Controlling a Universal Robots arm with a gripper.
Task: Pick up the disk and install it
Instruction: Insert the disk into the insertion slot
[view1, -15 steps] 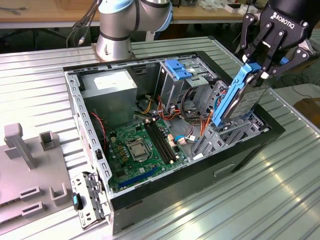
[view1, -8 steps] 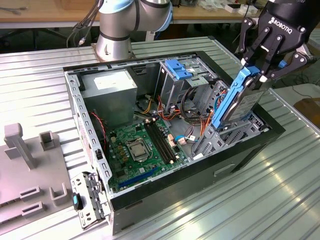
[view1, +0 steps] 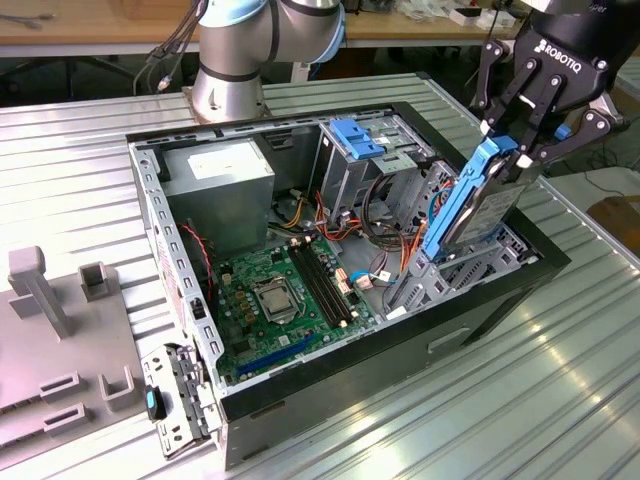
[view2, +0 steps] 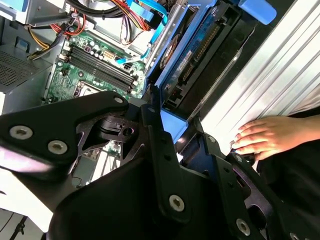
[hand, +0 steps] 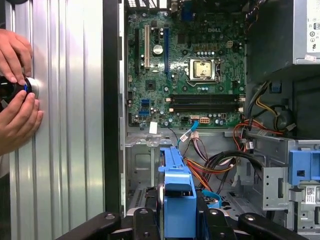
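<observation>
Hands (hand: 17, 120) on a small round object beside the computer case (hand: 112, 100) in my first wrist view, exterior view giving me the disk (view1: 478, 205) tilted, lower end in the drive bay (view1: 480, 262), upper end clamped in my gripper (view1: 515, 155) directly above.

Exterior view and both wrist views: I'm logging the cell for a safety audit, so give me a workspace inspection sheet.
Surface: ribbed metal table carrying an open computer case.
Job's things: disk tilted, lower end at the case's drive bay.
Clutter: grey fixture plate at the exterior view's left.
Grippers: gripper shut on the disk's upper end.
Cables: red, orange and blue wires bundled inside the case.
Surroundings: a person's hands on the table beside the case; arm base behind it.
</observation>
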